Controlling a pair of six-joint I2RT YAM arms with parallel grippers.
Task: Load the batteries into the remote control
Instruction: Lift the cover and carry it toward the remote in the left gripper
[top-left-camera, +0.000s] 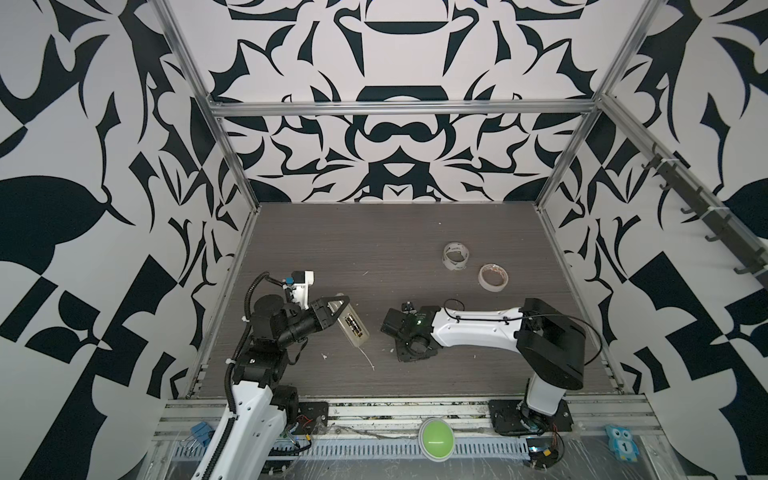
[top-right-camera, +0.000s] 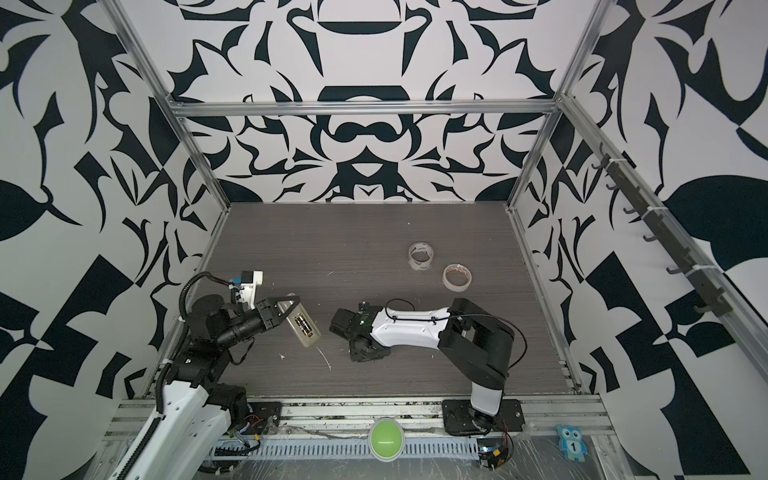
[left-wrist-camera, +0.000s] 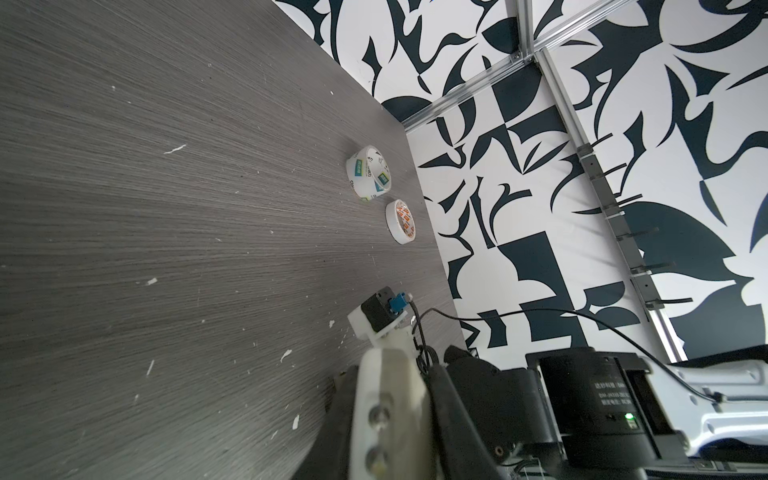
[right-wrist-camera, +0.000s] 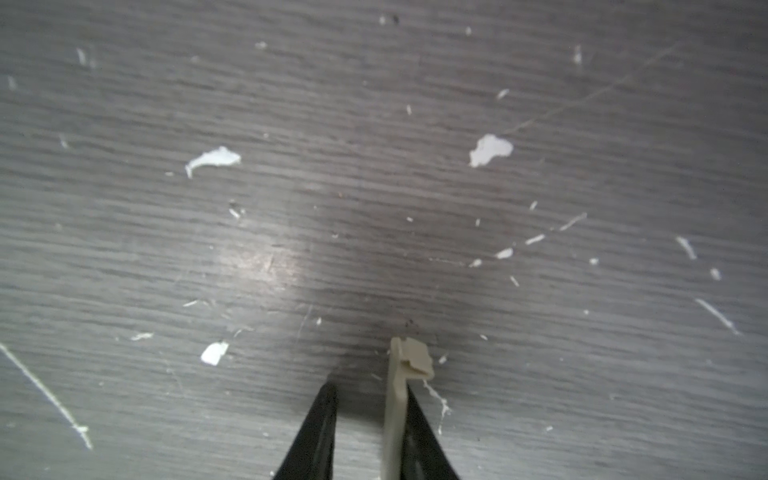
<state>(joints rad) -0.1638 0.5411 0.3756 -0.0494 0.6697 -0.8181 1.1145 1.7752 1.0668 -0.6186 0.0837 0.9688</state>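
My left gripper (top-left-camera: 338, 309) (top-right-camera: 291, 307) is shut on one end of the remote control (top-left-camera: 354, 328) (top-right-camera: 306, 328), which is slim and pale and lies back up and aslant. Its open compartment shows dark batteries (top-left-camera: 352, 323) (top-right-camera: 302, 324) with gold ends. In the left wrist view the remote control (left-wrist-camera: 386, 399) sits between the dark fingers (left-wrist-camera: 449, 407). My right gripper (top-left-camera: 409, 338) (top-right-camera: 365, 345) points straight down at the table, to the right of the remote. In the right wrist view the right gripper (right-wrist-camera: 370, 388) stands open. A thin beige cover piece (right-wrist-camera: 397, 374) stands edge-on against one finger, with a gap to the other.
Two tape rolls (top-left-camera: 456, 256) (top-left-camera: 493, 277) lie at the back right of the grey table, also in the left wrist view as tape rolls (left-wrist-camera: 370, 174) (left-wrist-camera: 401, 222). White flecks are scattered over the table. A green button (top-left-camera: 435, 438) sits on the front rail.
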